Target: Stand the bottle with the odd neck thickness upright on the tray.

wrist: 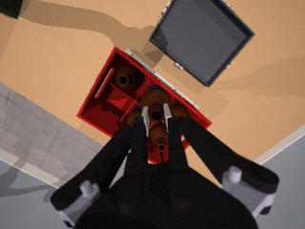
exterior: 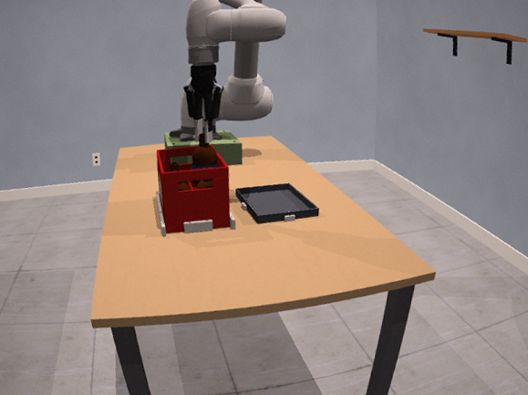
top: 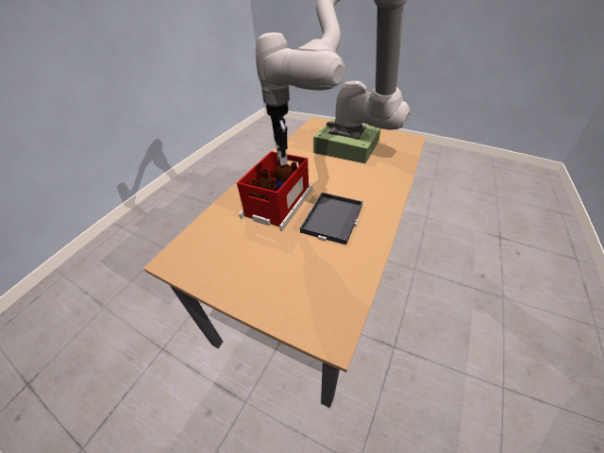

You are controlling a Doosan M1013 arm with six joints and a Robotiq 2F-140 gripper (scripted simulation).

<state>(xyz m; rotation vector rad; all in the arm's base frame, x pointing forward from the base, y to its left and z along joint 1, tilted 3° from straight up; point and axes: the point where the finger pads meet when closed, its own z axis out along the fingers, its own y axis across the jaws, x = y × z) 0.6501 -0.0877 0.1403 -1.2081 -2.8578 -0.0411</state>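
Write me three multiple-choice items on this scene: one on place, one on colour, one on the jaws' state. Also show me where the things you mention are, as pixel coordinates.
1. Where is the tray (top: pixel 331 217) (exterior: pixel 280 202) (wrist: pixel 202 40)?
A) Inside the crate
B) On the table, beside the crate
C) On the wall shelf

2. What colour is the crate (top: pixel 260 205) (exterior: pixel 196 209) (wrist: pixel 96 123)?
A) Green
B) White
C) Red

3. How are the jaws?
A) Shut on a bottle's neck
B) Wide open
C) Shut on the tray's rim

Right letters:
1: B, the top view shows both on the tabletop, a gap between them.
2: C, its walls are red in every view.
3: A, the exterior view shows a brown bottle (top: pixel 283 172) (exterior: pixel 204 155) (wrist: pixel 154 98) with its neck between the fingertips.
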